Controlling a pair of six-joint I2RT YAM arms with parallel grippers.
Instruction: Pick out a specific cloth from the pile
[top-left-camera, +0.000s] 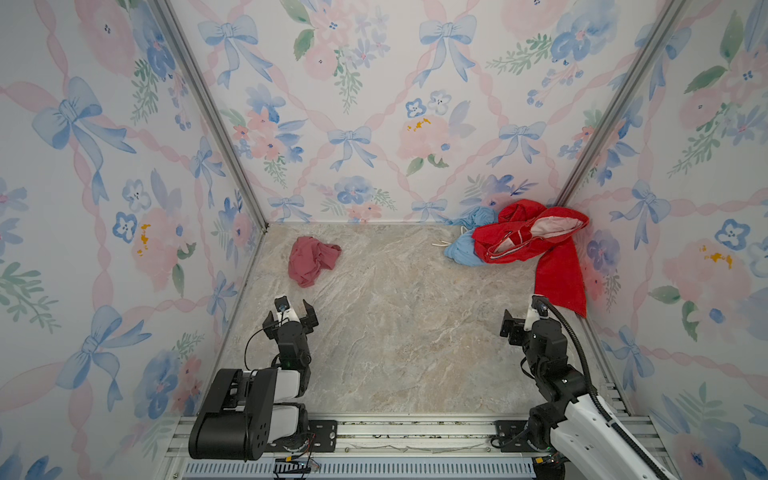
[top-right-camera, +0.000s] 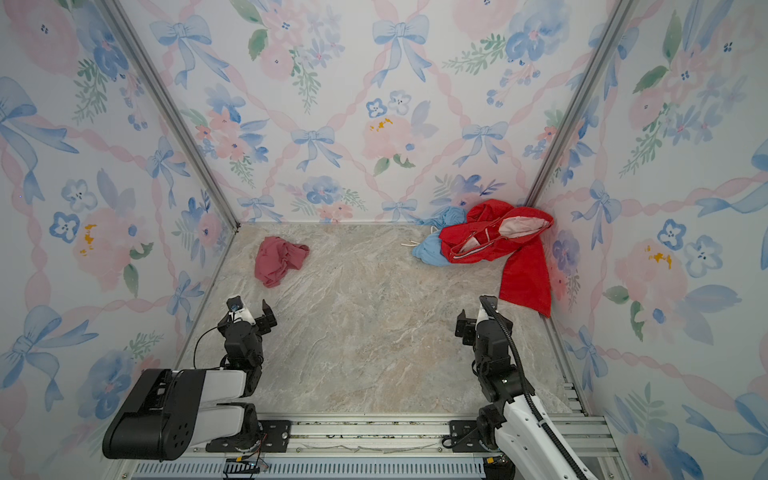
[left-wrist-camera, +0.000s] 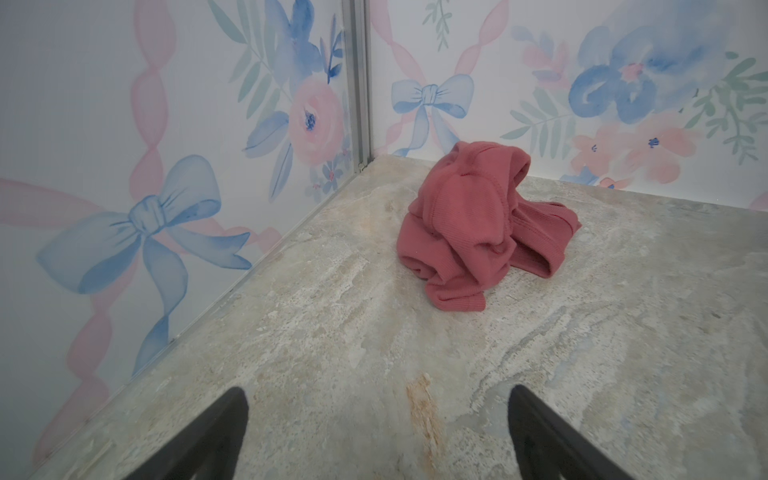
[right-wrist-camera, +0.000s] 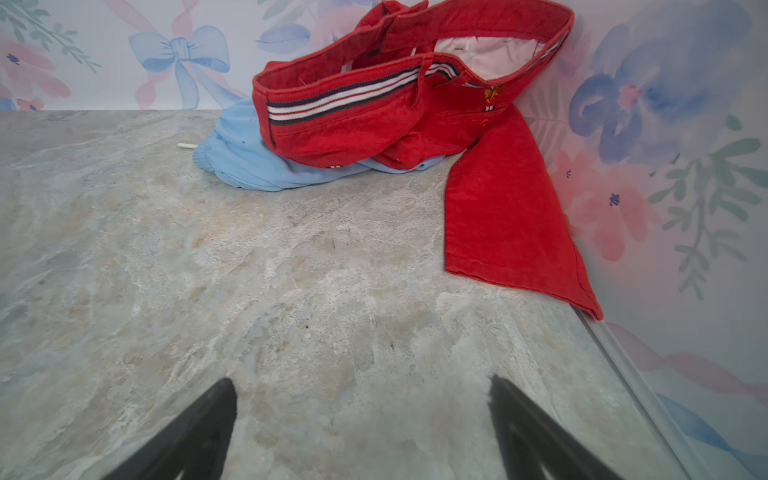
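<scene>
Left fingers (left-wrist-camera: 208, 440) gape empty, the cloth (left-wrist-camera: 478, 224) lying apart beyond them.

We find no legible text, number, brand or sign in any view. One small yellow embroidered emblem (right-wrist-camera: 493, 92) sits on the red garment (right-wrist-camera: 498, 199) of the pile (right-wrist-camera: 266, 166); it is too small to read.

Bright, even, diffuse light — shadows faint, no glare — wrist views soft and bowed at their edges.
</scene>
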